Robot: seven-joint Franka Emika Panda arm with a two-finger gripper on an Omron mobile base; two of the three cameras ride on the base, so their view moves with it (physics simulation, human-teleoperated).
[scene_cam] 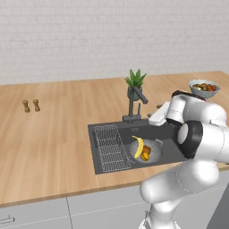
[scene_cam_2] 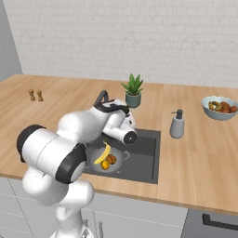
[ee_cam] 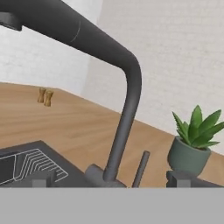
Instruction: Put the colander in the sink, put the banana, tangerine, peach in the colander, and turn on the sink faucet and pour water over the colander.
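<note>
The grey colander [scene_cam: 154,150] sits in the dark sink [scene_cam: 99,132], right of the wire rack [scene_cam: 109,147]. In it lie the yellow banana [scene_cam: 139,146], the darker peach [scene_cam: 147,149] and the bright tangerine [scene_cam: 145,156]. From the right base view I see the same colander [scene_cam_2: 117,162], banana [scene_cam_2: 103,153], peach [scene_cam_2: 111,159] and tangerine [scene_cam_2: 105,164]. The sink faucet [scene_cam: 133,103] stands behind the basin. My gripper [ee_cam: 110,180] is open, its fingertips [ee_cam: 41,179] wide apart, facing the faucet [ee_cam: 124,113] post and its thin lever [ee_cam: 141,168] at close range. My white hand [scene_cam: 157,118] hangs just right of the faucet.
A potted green plant [scene_cam: 135,82] stands behind the faucet, close to my hand. A pale blue bowl of fruit [scene_cam: 204,87] sits at the back right. A grey soap dispenser [scene_cam_2: 176,124] stands right of the sink. Two small wooden shakers [scene_cam: 31,106] are far left.
</note>
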